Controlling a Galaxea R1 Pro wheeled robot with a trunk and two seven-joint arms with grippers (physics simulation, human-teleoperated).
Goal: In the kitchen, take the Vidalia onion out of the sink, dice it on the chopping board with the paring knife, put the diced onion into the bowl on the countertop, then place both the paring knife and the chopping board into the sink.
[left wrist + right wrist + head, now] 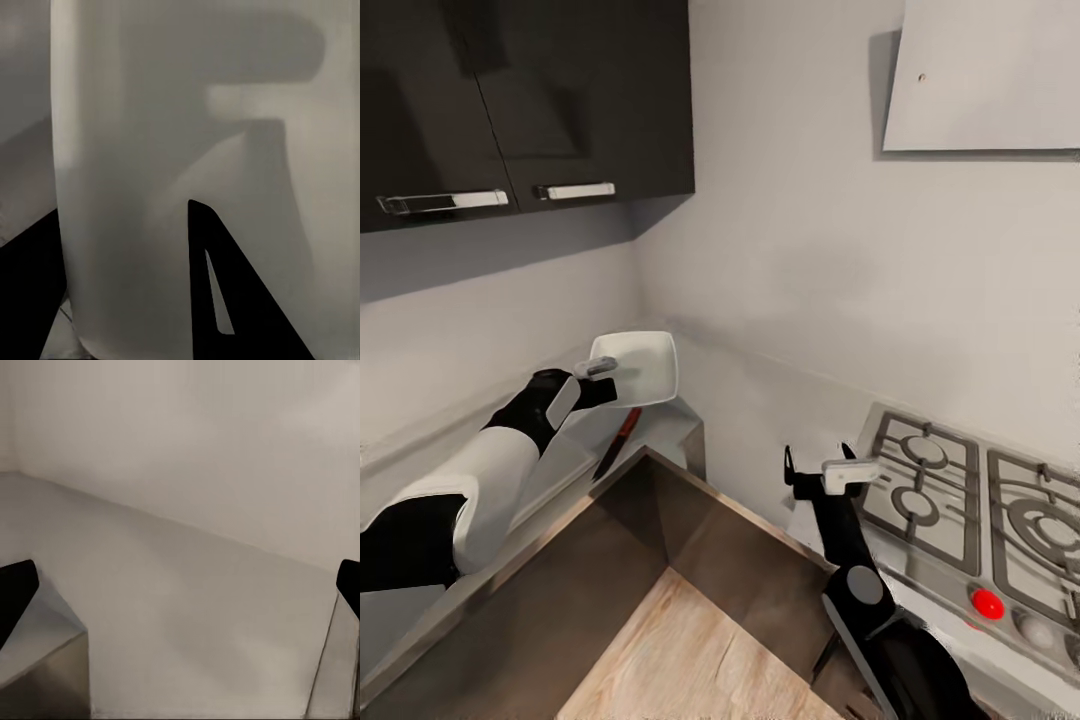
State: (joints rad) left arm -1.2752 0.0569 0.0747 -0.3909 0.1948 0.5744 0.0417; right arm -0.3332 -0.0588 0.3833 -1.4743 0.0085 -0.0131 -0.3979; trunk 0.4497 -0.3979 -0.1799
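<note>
My left gripper (600,368) is shut on the rim of the white square bowl (635,367) and holds it tilted above the grey countertop (665,428) near the wall corner. In the left wrist view the bowl (150,150) sits between the dark fingers (225,300). The paring knife (614,445), red handle and dark blade, lies on the countertop just below the bowl. My right gripper (817,466) stands open and holds nothing, beside the hob; its wrist view has the fingertips (15,585) wide apart over bare counter. The onion, chopping board and sink are out of view.
A gas hob (960,500) with a red knob (987,603) lies right of my right arm. Dark wall cabinets (520,100) hang at the upper left, a white hood (990,80) at the upper right. Wooden floor (690,650) lies between the counters.
</note>
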